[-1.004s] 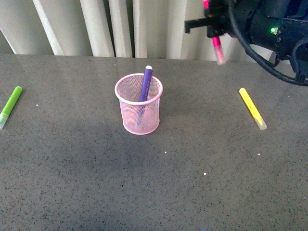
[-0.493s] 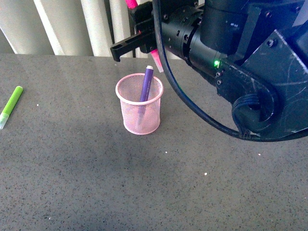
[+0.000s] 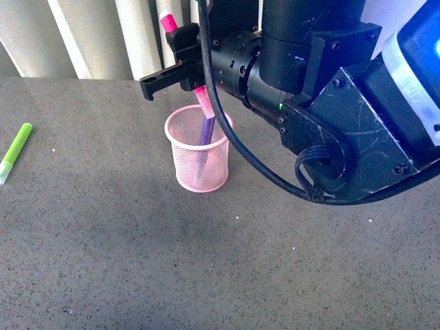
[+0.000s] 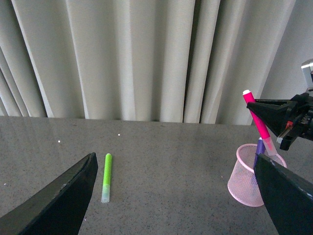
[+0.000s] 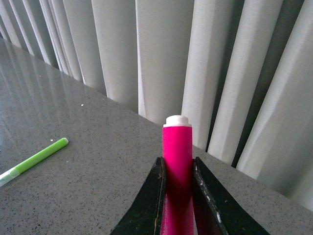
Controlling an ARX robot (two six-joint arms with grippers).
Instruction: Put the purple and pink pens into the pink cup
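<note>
— Where is the pink pen [image 3: 168, 22]?

— The right jaws are clamped on it partway along its barrel. In the right wrist view the two dark jaws press against either side of the magenta barrel, and its white end cap stands clear beyond them. The pen is tilted, and its upper end leans toward the curtain [image 4: 146, 58].

— And its lower end?

— It hangs over the mouth of the pink cup [image 3: 180, 161], just beside the top of the purple pen [image 3: 207, 129]. Whether the tip has passed below the rim cannot be told.

— How does the purple pen stand?

— It is inside the cup, leaning against the far rim. Its upper part sticks out above the mesh.

— Where is the cup?

— It stands upright on the grey bench [image 3: 275, 275], in front of the curtain.

— And the left jaws?

— They are spread wide and hold nothing. In the left wrist view their dark tips sit at the two lower corners, the right one covering part of the cup.

— Is there anything else on the bench?

— A green pen [image 3: 15, 150] lies flat, far off to the left of the cup.
</note>
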